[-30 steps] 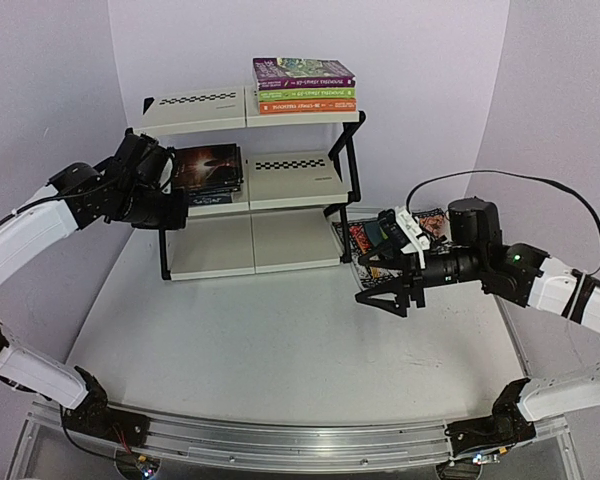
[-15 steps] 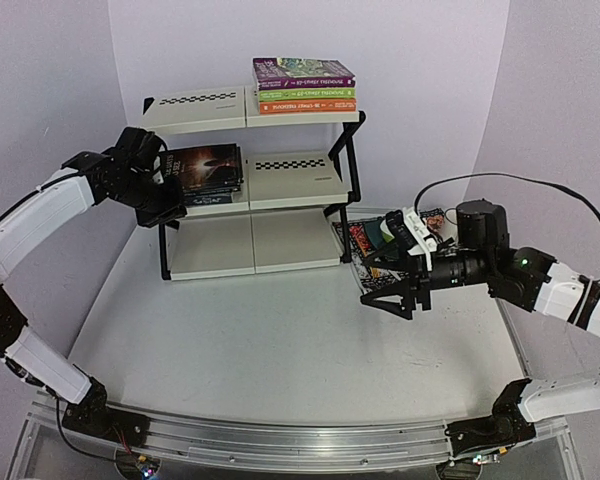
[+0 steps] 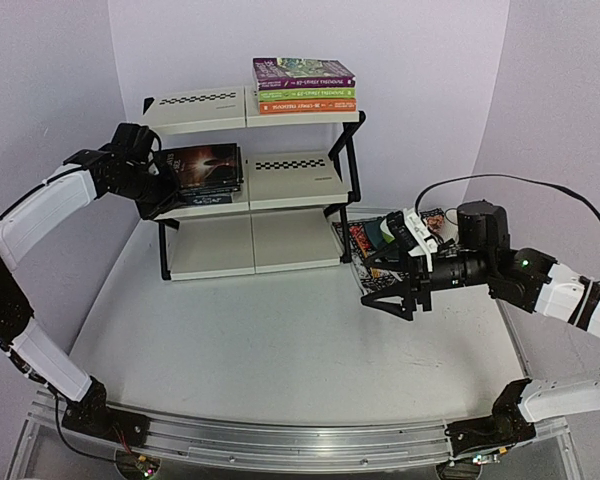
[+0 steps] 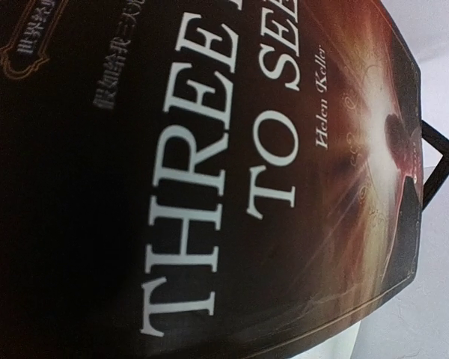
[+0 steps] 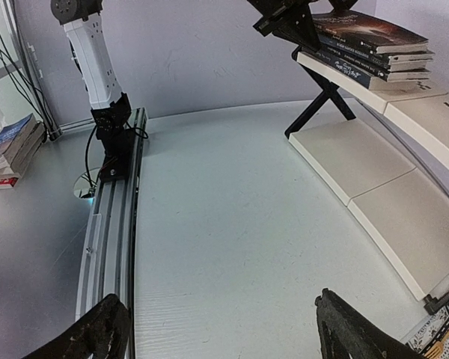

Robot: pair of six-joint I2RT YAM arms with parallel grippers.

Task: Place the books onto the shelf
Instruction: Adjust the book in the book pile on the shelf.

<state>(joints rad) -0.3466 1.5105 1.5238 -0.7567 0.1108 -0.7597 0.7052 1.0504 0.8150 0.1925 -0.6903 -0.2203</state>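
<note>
The shelf (image 3: 292, 166) stands at the back of the table. Its top tier carries a purple, green and orange stack of books (image 3: 304, 87). A stack of dark books (image 3: 208, 168) lies on the middle tier's left half. My left gripper (image 3: 168, 192) is shut at that stack's left end; the black "Three... to See" cover (image 4: 209, 179) fills the left wrist view and hides the fingers. My right gripper (image 3: 385, 291) hangs open over the table right of the shelf, nothing between its fingertips (image 5: 343, 329). The right wrist view shows the dark stack (image 5: 374, 45) and the shelf (image 5: 359, 157).
A patterned mat (image 3: 358, 238) with coloured covers on it lies right of the shelf's foot, behind my right gripper. The arms' base rail (image 5: 108, 224) runs along the near table edge. Beyond it a small pile of books (image 5: 11, 146) rests off the table.
My left arm has lifted its elbow and its gripper has slid a little up and left along the dark stack's end. My right gripper drifted slightly right, still open.
</note>
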